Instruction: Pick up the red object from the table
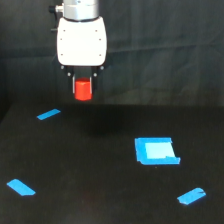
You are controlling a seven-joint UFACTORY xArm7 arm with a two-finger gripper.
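Observation:
The red object (83, 90) is a short red-orange cylinder hanging in the air above the black table (100, 170), toward the exterior view's upper left. My gripper (83, 82) sits directly over it, under the white housing (81, 41), and is shut on the cylinder's top. The dark fingers are mostly lost against the dark backdrop. The cylinder is upright and well clear of the table surface.
A blue square patch (156, 151) lies right of centre on the table. Blue tape strips lie at the back left (48, 114), front left (21, 187) and front right (191, 196).

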